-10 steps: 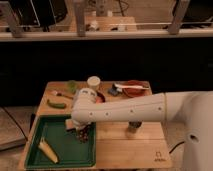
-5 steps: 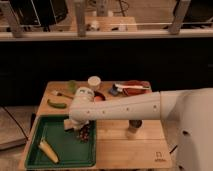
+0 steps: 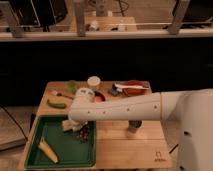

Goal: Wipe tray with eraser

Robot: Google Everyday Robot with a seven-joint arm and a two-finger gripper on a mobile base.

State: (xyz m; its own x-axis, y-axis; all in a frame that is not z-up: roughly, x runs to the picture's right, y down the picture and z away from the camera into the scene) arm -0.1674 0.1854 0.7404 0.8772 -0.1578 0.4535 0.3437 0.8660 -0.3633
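The green tray [image 3: 62, 150] lies at the front left of the wooden table. My arm reaches in from the right, and my gripper [image 3: 70, 125] is low over the tray's back part, near its far rim. It is shut on the eraser [image 3: 66, 125], a small pale cream block that sticks out to the left under the wrist. A dark bumpy cluster [image 3: 83, 134] lies in the tray just right of the gripper. A yellow wedge-shaped piece [image 3: 48, 150] lies in the tray's front left corner.
On the wooden table [image 3: 130, 147] behind the tray are a long green vegetable [image 3: 56, 104], a white cup [image 3: 93, 82], a small red dish [image 3: 99, 98] and a red plate [image 3: 134, 88] with a utensil. A dark cylinder [image 3: 133, 126] stands under my arm.
My gripper with the eraser has shifted slightly to the left over the tray's back part. The other things have not moved.
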